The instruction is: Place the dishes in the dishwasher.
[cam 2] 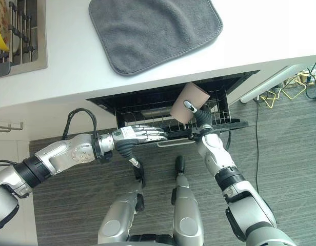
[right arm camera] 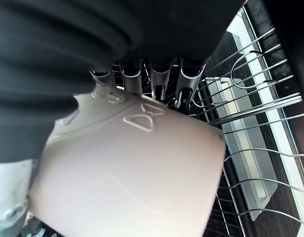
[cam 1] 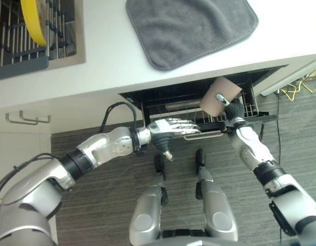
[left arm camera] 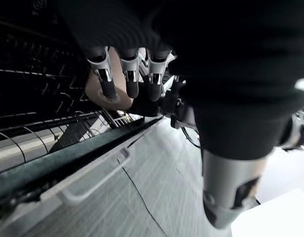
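Note:
A pale pink cup point(cam 1: 218, 96) point(right arm camera: 127, 177) hangs tilted over the pulled-out dishwasher rack point(cam 1: 173, 108), with my right hand point(cam 1: 233, 110) shut round it. My left hand point(cam 1: 171, 128) moves open with straight fingers above the rack's front edge, beside the white handle point(cam 1: 203, 135). In the left wrist view the cup point(left arm camera: 100, 86) shows past my left fingers point(left arm camera: 105, 79). A yellow plate point(cam 1: 33, 20) stands in the drying rack point(cam 1: 14, 41) in the sink at the far left of the counter.
A grey drying mat point(cam 1: 191, 28) lies on the white counter point(cam 1: 106, 56) above the dishwasher. Cabinet handles point(cam 1: 24, 119) show at the left. Yellow and white cables point(cam 1: 299, 84) lie on the grey wood floor at the right.

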{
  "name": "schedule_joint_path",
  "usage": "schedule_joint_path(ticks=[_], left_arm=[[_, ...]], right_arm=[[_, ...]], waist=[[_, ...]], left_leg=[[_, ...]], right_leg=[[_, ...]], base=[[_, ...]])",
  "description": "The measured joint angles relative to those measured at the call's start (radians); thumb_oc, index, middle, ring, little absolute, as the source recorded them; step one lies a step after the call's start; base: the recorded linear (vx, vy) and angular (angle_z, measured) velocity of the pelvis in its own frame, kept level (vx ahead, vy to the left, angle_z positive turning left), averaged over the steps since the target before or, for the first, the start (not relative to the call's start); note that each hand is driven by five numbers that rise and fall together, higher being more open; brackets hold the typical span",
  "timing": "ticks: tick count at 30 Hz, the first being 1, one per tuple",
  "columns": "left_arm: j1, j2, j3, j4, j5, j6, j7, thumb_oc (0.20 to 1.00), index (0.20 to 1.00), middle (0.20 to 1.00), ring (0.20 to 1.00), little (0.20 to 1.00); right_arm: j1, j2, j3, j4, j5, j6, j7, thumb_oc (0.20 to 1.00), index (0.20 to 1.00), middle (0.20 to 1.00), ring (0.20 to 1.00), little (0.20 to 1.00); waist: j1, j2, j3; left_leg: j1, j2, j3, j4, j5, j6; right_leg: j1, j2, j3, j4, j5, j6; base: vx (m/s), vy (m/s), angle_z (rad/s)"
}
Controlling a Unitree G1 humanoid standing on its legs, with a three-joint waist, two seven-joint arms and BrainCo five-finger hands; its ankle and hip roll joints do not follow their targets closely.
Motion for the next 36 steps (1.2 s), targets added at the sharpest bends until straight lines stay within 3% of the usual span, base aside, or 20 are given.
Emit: schedule_joint_path(ticks=[1,4,7,9,16,19,21,23,26,30,31,36], left_arm=[[0.001,-0.044,0.016,0.068,0.006,0.023,0.044,1.000,1.000,1.000,1.000,1.000],[0.039,-0.070,0.100,0.096,0.034,0.035,0.132,1.000,1.000,1.000,1.000,1.000],[0.039,-0.103,0.129,0.128,0.036,0.036,0.156,1.000,1.000,1.000,1.000,1.000],[0.038,-0.128,0.119,0.141,0.059,0.042,0.149,1.000,1.000,1.000,1.000,1.000],[-0.033,-0.181,-0.055,0.311,0.158,0.230,0.026,1.000,1.000,1.000,1.000,1.000],[-0.060,-0.167,-0.064,0.294,0.164,0.262,-0.020,1.000,1.000,1.000,1.000,1.000],[-0.080,-0.148,-0.078,0.252,0.186,0.288,-0.051,1.000,1.000,1.000,1.000,1.000],[-0.110,-0.133,-0.094,0.232,0.191,0.308,-0.078,1.000,1.000,1.000,1.000,1.000],[-0.131,-0.136,-0.093,0.244,0.192,0.314,-0.084,1.000,1.000,1.000,1.000,1.000],[-0.158,-0.171,-0.097,0.274,0.194,0.305,-0.073,1.000,1.000,1.000,1.000,1.000],[-0.175,-0.181,-0.117,0.287,0.195,0.293,-0.069,1.000,1.000,1.000,1.000,1.000],[-0.181,-0.179,-0.141,0.289,0.202,0.249,-0.065,1.000,1.000,1.000,1.000,1.000]], right_arm=[[0.000,0.000,0.000,0.000,0.000,-0.002,-0.003,0.200,0.200,0.200,0.200,0.200],[0.001,0.004,0.000,-0.001,0.000,-0.003,-0.014,0.200,0.200,0.200,0.200,0.200],[0.002,0.007,-0.001,-0.001,0.000,-0.006,-0.023,0.200,0.200,0.200,0.200,0.200],[0.002,0.007,-0.001,-0.001,0.000,-0.009,-0.025,0.200,0.200,0.200,0.200,0.200],[-0.059,0.012,0.029,0.061,0.001,-0.042,-0.021,0.200,0.200,0.200,0.200,0.200],[-0.111,0.012,0.033,0.124,0.002,-0.026,-0.033,0.200,0.200,0.200,0.200,0.200],[-0.158,0.006,0.001,0.162,0.049,0.046,-0.073,0.200,0.200,0.200,0.200,0.200],[-0.181,0.004,-0.002,0.167,0.050,0.072,-0.098,0.200,0.200,0.200,0.200,0.200],[-0.274,0.006,-0.003,0.273,0.047,0.149,-0.171,0.200,0.200,0.200,0.200,0.200],[-0.376,-0.005,0.001,0.414,-0.100,0.226,-0.265,0.200,0.200,0.200,0.200,0.200],[-0.402,-0.015,0.023,0.444,-0.175,0.276,-0.278,0.200,0.200,0.200,0.200,0.200],[-0.469,-0.057,0.196,0.451,-0.349,0.405,-0.234,0.200,0.200,0.200,0.200,0.200]], waist=[[0.000,0.000,0.000],[0.003,0.000,0.000],[0.002,-0.001,0.000],[0.002,-0.001,0.001],[-0.008,-0.010,0.005],[-0.007,-0.010,0.005],[-0.004,-0.012,0.006],[-0.003,-0.018,0.008],[0.002,-0.038,0.007],[0.024,-0.040,0.007],[0.026,-0.041,0.006],[0.040,-0.051,0.006]], left_leg=[[-0.002,0.001,-0.001,0.000,0.001,-0.002],[-0.005,0.003,-0.002,0.000,0.001,-0.004],[-0.008,0.002,-0.004,0.000,0.003,-0.005],[-0.010,0.002,-0.005,0.000,0.004,-0.006],[-0.045,0.001,-0.001,0.000,0.011,-0.005],[-0.075,0.003,-0.002,0.000,0.020,-0.003],[-0.094,0.003,-0.004,0.000,0.027,0.001],[-0.104,0.002,-0.004,0.001,0.030,0.001],[-0.173,0.013,-0.007,0.116,-0.008,0.001],[-0.213,0.015,-0.013,0.171,-0.029,0.008],[-0.222,0.011,-0.027,0.191,-0.034,0.005],[-0.235,0.014,-0.029,0.236,-0.060,0.012]], right_leg=[[-0.001,0.000,-0.001,0.000,0.001,-0.001],[-0.002,0.002,-0.004,0.000,0.000,-0.003],[-0.003,0.002,-0.009,0.000,0.000,-0.003],[-0.004,0.001,-0.011,0.000,0.000,-0.003],[-0.046,0.001,-0.002,0.006,0.001,0.001],[-0.075,0.001,-0.003,0.006,0.006,0.005],[-0.096,0.001,-0.003,0.012,0.006,0.003],[-0.112,0.000,-0.003,0.022,0.001,-0.004],[-0.131,0.001,-0.005,0.034,0.001,-0.004],[-0.145,0.001,-0.006,0.038,0.002,-0.003],[-0.142,-0.001,-0.007,0.049,0.001,-0.005],[-0.139,0.000,-0.016,0.063,0.015,-0.012]], base=[[0.01,-0.033,0.02],[0.01,-0.018,0.02],[0.02,-0.018,0.05],[0.01,-0.002,0.02],[0.00,0.003,-0.02],[0.00,0.000,0.00],[-0.02,-0.024,0.02],[-0.02,-0.052,0.00],[0.00,-0.019,0.01],[0.01,-0.016,0.06],[0.01,-0.026,0.17],[0.00,-0.002,0.03]])
